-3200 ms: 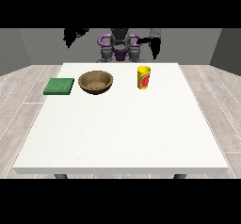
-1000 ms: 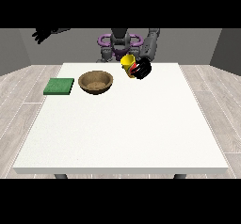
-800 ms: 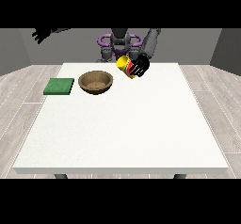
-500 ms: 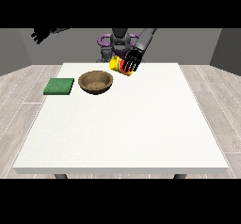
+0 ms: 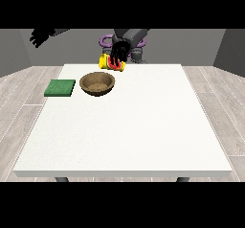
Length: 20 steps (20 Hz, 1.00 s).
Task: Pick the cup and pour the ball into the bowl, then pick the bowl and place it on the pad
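Note:
A yellow cup (image 5: 109, 63) with a red mark hangs above the table, tipped over on its side with its mouth toward the view's left. The hand at the view's right (image 5: 120, 51) is curled round it from above. Just below and left of the cup sits a brown wooden bowl (image 5: 97, 84) on the white table (image 5: 143, 121). I cannot see the ball. A green square pad (image 5: 60, 87) lies flat to the left of the bowl. The hand at the view's left (image 5: 40, 35) is held high and far out beyond the table's left side, holding nothing.
The robot's torso (image 5: 129, 42) stands behind the table's far edge. The floor around is grey wood planks (image 5: 19, 93).
The cup was lifted from its spot at the bowl's right, carried left toward the bowl and tipped onto its side. The other hand stayed raised at the far left.

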{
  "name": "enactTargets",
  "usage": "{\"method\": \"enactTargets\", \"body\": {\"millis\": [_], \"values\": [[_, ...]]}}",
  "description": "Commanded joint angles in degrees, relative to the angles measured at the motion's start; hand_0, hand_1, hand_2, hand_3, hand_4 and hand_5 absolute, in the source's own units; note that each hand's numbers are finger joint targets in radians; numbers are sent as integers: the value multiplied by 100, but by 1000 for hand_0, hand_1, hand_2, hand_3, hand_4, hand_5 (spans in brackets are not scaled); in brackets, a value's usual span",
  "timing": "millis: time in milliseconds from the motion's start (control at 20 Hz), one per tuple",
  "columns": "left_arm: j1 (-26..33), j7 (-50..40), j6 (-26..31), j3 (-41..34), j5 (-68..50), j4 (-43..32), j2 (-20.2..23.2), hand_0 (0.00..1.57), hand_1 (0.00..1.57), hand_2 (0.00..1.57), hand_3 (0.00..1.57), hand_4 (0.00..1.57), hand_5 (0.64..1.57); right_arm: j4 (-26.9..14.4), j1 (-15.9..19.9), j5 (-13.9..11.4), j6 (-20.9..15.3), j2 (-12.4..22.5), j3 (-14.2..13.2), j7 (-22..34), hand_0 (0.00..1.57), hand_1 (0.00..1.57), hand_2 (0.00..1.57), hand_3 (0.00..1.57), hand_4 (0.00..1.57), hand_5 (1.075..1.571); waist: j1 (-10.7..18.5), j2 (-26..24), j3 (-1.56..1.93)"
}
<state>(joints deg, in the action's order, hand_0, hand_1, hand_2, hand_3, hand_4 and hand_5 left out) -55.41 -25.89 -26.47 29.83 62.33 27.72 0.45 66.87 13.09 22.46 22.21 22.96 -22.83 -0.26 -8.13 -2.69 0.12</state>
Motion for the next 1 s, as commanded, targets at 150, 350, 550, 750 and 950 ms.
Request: {"method": "enactTargets", "body": {"millis": [150,350,550,750,950], "values": [[-746,-1007,1232,892,989,-64,-44,1396,1396,1571,1571,1038,1571,-338,497,56,4,54,25,97,0,0,0,265,691,1554,-77,46,-3],[-428,-1185,1922,1424,1104,532,-44,410,410,1341,1548,1019,1571,-425,556,-169,-159,-274,288,-30,0,0,0,328,690,1553,-171,6,-7],[-396,-1183,2711,1687,1122,1072,-45,195,195,1245,1571,1115,1569,-584,506,-266,-153,-231,257,-230,0,0,0,341,693,1552,-133,-42,-7],[-42,-660,2716,1390,1154,1032,-45,0,0,1056,1547,1106,1570,-137,375,-132,-539,-326,290,468,0,0,0,143,726,1546,-7,-559,-14],[-63,-630,1463,424,524,1678,422,748,748,1571,1544,1105,1556,-460,232,-182,-319,56,-2,11,0,0,0,143,726,1546,493,-233,-19]]}}
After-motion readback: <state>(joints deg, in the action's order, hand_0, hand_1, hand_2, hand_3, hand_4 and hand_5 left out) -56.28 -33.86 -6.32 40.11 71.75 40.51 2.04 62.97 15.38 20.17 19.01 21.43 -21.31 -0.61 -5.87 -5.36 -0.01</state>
